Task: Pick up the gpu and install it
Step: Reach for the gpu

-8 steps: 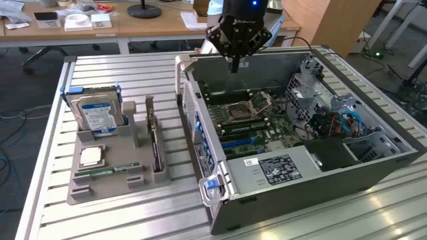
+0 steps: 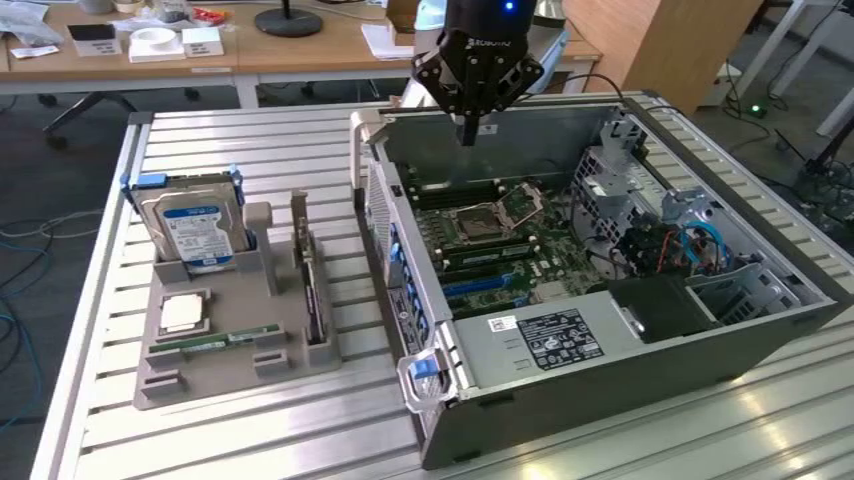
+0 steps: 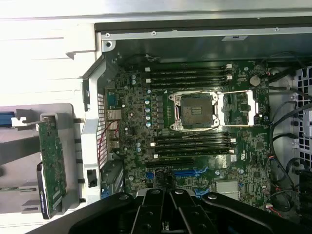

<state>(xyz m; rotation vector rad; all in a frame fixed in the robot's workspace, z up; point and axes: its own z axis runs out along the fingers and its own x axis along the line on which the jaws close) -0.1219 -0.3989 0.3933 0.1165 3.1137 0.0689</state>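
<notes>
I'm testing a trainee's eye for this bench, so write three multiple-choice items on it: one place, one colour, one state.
1. Where is the graphics card relative to the computer? A inside it; B in the gray holder beside it; C on top of it.
2. The hard drive label is: A red; B green; C blue and white.
3. The processor socket is: A empty; B filled; C covered.
Answers: B, the card stands on edge in the holder; C, the label shows blue and white; A, the socket is bare with its frame swung open.
</notes>
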